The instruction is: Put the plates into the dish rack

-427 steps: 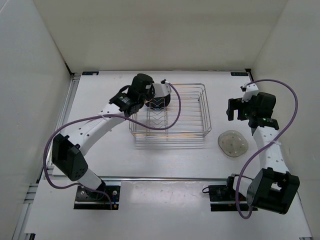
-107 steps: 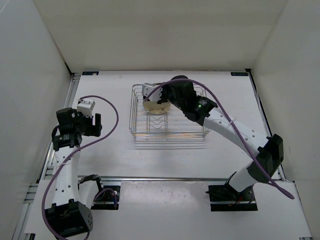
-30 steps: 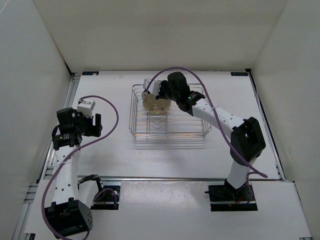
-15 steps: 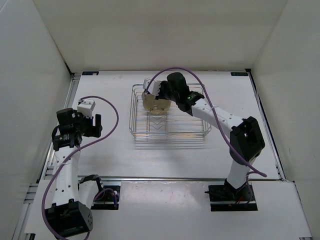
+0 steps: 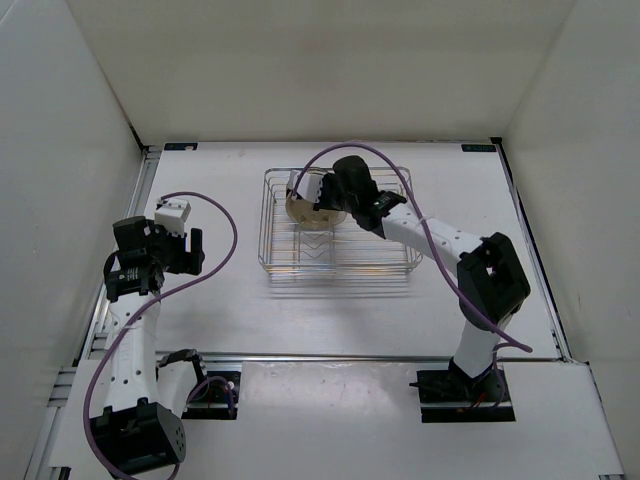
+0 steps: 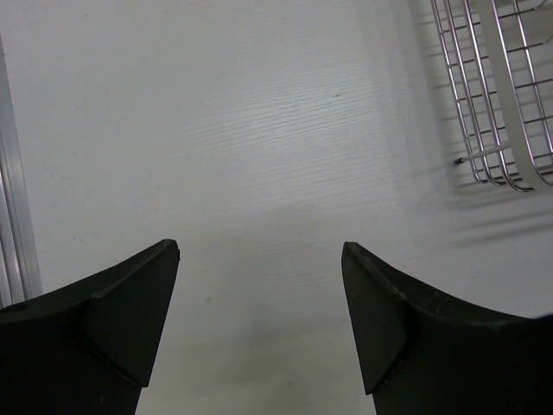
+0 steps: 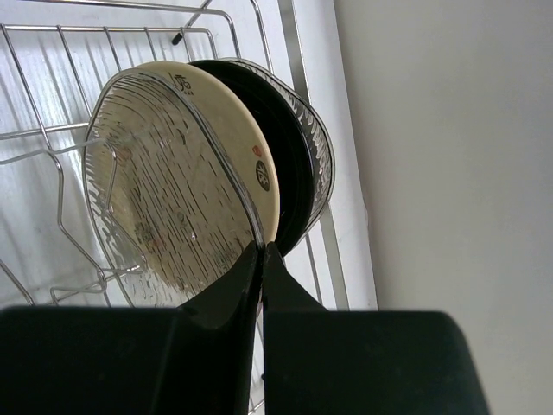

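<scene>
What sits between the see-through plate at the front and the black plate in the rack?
The tan-yellow plate, standing on edge between the front clear plate and the black plate; the right wrist view shows it.

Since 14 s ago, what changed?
Right gripper took the see-through plate off the table on the right and moved it left into the dish rack, shut on its rim. Left gripper pulled back from the rack, open. Dish rack stayed put.

Upright plates (image 7: 173, 207) crowd the far-left slots of the dish rack (image 5: 350, 252), seemingly touching, the right hand (image 7: 262, 259) pinching the front one there; the rack's near slots stand free; bare table (image 6: 259, 130) spreads under the parted left hand (image 6: 259, 259).
</scene>
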Controlling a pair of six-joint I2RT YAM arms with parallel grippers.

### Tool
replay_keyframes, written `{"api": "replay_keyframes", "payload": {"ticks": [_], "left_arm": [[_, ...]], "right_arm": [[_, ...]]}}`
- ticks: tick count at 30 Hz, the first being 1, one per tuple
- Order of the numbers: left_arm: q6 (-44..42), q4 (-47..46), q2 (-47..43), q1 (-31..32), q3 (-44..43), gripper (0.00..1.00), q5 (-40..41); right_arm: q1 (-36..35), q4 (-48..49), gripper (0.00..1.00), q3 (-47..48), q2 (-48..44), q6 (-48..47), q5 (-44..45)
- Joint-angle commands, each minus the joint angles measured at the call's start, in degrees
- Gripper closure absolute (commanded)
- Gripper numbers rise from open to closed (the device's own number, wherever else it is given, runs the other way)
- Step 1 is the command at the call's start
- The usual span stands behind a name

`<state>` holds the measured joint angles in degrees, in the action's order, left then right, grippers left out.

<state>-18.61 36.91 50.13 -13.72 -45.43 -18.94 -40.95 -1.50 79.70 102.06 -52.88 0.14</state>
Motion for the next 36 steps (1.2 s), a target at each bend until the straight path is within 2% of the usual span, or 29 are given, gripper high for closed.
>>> {"api": "replay_keyframes", "payload": {"ticks": [1, 25, 36], "left_arm": [[-0.46, 0.27, -1.17, -0.26, 0.08, 0.13, -0.84], [-0.99, 0.8, -3.81, -0.26, 1.13, 0.13, -0.31], [-0.99, 1.33, -4.34, -0.26, 1.13, 0.13, -0.31]], "right_arm": [[-1.06, 1.24, 1.0, -0.07, -3.18, 1.2, -0.41], [-6.16, -4.74, 1.0, -0.07, -3.71, 2.26, 3.81], [-6.16, -9.23, 1.0, -0.6, -3.71, 0.51, 1.88]]}}
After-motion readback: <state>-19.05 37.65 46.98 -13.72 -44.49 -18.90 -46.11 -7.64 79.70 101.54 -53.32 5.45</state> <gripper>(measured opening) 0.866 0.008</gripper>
